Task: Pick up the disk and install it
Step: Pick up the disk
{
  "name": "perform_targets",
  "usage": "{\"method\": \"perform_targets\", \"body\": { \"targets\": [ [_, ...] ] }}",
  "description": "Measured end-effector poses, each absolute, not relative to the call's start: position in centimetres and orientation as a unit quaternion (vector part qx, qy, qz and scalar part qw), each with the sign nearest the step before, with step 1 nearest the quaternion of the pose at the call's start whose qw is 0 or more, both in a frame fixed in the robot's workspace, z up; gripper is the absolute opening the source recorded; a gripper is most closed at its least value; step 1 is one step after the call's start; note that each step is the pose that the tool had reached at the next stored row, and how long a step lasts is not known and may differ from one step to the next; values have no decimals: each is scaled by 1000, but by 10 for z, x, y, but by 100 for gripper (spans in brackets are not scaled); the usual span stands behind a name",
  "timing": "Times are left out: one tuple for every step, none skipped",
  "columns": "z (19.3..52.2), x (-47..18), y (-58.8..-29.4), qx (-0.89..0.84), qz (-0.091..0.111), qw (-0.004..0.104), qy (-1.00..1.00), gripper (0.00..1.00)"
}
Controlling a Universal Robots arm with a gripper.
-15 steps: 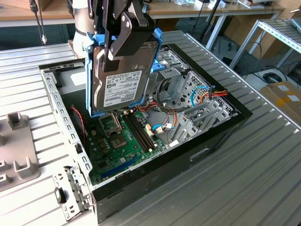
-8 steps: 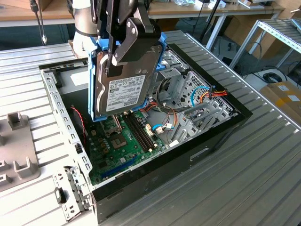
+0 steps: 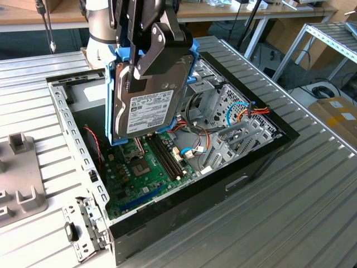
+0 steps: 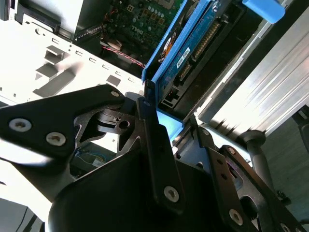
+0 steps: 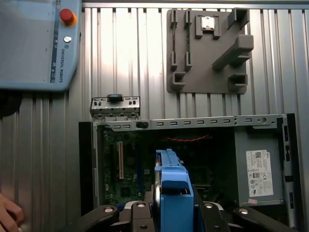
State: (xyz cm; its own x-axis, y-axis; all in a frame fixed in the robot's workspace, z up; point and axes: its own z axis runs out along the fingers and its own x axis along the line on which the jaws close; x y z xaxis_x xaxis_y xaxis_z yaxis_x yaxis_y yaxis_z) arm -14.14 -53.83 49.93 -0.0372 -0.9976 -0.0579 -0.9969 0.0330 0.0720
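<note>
The disk, a silver hard drive with a white label in a blue carrier frame, hangs on edge above the open computer case. My gripper is shut on its upper edge, and one black finger lies across the labelled face. The disk hovers over the green motherboard, beside the metal drive cage. In the second wrist view the disk's blue frame runs out from between my gripper. In the first wrist view the blue carrier stands in my gripper over the case interior.
Loose cables lie by the cage. The grey power supply fills one end of the case. A grey fixture block, a small metal bracket and a teach pendant rest on the slatted table. A person's hand is at the edge.
</note>
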Motion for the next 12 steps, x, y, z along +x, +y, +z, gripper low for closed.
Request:
{"method": "perform_targets", "body": {
  "targets": [
    [499,-141,-539,694,-46,4,-719,37],
    [499,-141,-539,694,-46,4,-719,37],
    [499,-141,-539,694,-46,4,-719,37],
    [499,-141,-540,694,-46,4,-719,37],
    [499,-141,-540,694,-46,4,-719,37],
    [499,-141,-541,694,-46,4,-719,37],
    [499,-141,-541,694,-46,4,-719,37],
    [499,-141,-541,694,-46,4,-719,37],
    [499,-141,-542,694,-46,4,-719,37],
    [499,-141,-542,694,-46,4,-719,37],
    [499,-141,-542,694,-46,4,-719,37],
    [499,-141,-543,694,-46,4,-719,37]
  ]
}}
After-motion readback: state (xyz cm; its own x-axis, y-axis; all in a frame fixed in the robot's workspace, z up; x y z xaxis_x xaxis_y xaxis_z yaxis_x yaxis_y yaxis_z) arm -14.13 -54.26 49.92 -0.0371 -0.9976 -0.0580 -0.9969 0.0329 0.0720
